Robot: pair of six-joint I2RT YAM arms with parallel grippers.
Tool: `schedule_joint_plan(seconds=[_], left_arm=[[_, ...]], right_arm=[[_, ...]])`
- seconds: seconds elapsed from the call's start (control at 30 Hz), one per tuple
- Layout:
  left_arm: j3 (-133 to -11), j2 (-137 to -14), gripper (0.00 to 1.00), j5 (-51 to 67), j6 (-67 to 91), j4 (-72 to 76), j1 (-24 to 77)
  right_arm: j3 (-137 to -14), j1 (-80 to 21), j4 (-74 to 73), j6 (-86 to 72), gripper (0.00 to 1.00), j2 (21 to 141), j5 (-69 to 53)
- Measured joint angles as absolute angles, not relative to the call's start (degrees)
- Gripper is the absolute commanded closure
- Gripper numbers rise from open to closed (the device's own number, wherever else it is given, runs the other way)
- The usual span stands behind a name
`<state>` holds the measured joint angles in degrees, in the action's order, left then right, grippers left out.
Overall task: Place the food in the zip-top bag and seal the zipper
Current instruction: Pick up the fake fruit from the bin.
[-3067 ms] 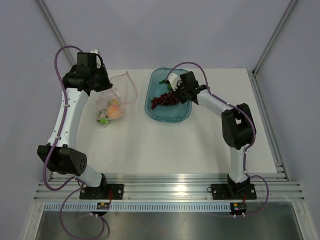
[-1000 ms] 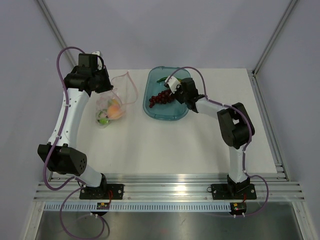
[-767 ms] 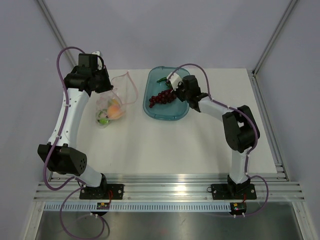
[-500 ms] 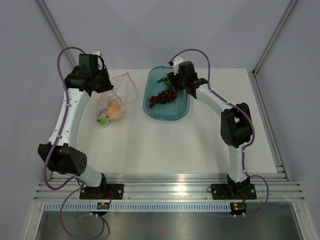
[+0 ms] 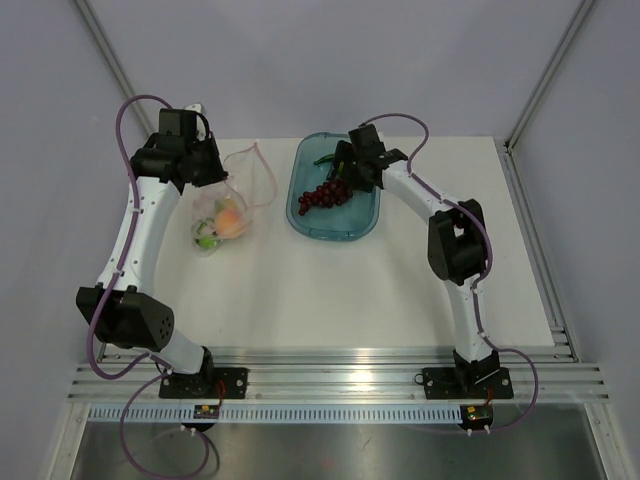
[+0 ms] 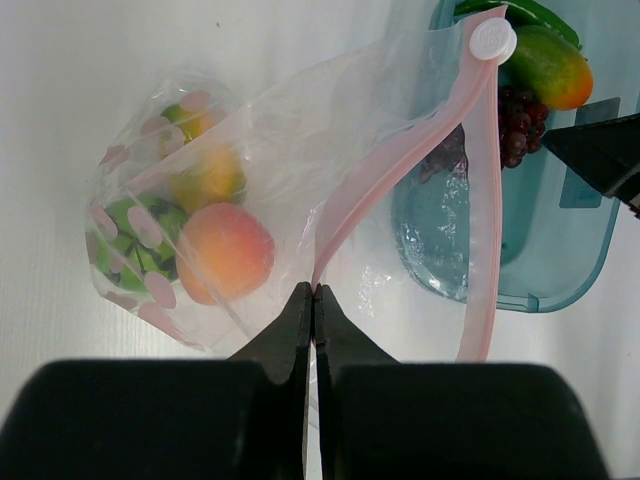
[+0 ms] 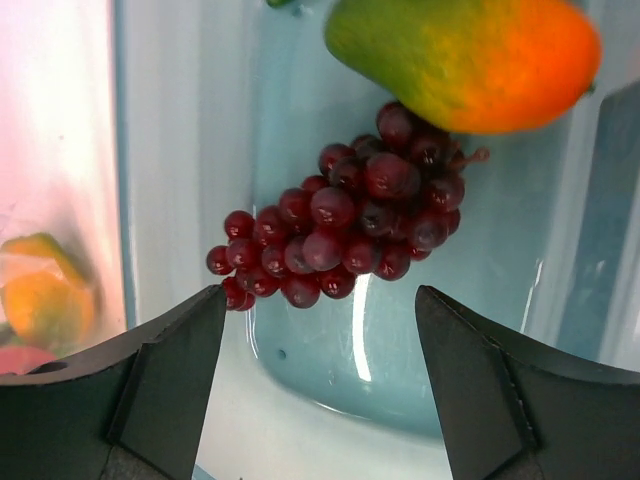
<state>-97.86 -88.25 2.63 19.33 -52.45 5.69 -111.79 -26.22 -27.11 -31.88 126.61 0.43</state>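
The clear zip-top bag (image 5: 232,196) hangs open at the back left, and my left gripper (image 6: 313,291) is shut on its pink zipper (image 6: 400,170) at the mouth edge. Inside lie a peach-pink fruit (image 6: 225,255), a mango (image 6: 205,180) and a green one (image 6: 125,268). The dark grape bunch (image 7: 350,230) and a second orange-green mango (image 7: 465,60) lie in the teal tray (image 7: 400,372). My right gripper (image 7: 320,300) stands open above the tray, just short of the grapes, with nothing between its fingers. In the top view it (image 5: 350,170) hovers over the bunch (image 5: 326,194).
The teal tray (image 5: 342,229) sits at the back centre, its left rim close to the bag's pink mouth loop (image 5: 262,172). A white slider tab (image 6: 492,38) sits at the zipper's far end. Metal frame rails run along the table's right side and front.
My right gripper has gone from shut to wide open and swung up and back over the tray. The grape bunch stays in the tray. The left arm and bag have not moved.
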Motion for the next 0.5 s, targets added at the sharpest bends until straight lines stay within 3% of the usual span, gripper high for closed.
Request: schedule_joint_plan(seconds=[0.17,0.23,0.33,0.5], left_arm=[[-97.34,-88.25,1.0,2.63,19.31,-51.96,5.69],[-97.08,-88.25,1.0,2.7,19.33,-51.72,5.69],[-96.97,-88.25,1.0,2.83,19.33,-51.72,5.69],[-96.97,-88.25,1.0,2.81,19.31,-51.64,5.69]], right_arm=[[-112.01,-26.22,-29.98,-43.55,0.14,130.45,0.89],[-111.96,-26.24,-30.98,-48.49,0.05,131.28,1.78],[-111.81,-26.24,-31.2,-54.7,0.02,131.41,3.25],[-114.78,-26.24,-32.38,-61.98,0.01,133.34,5.52]])
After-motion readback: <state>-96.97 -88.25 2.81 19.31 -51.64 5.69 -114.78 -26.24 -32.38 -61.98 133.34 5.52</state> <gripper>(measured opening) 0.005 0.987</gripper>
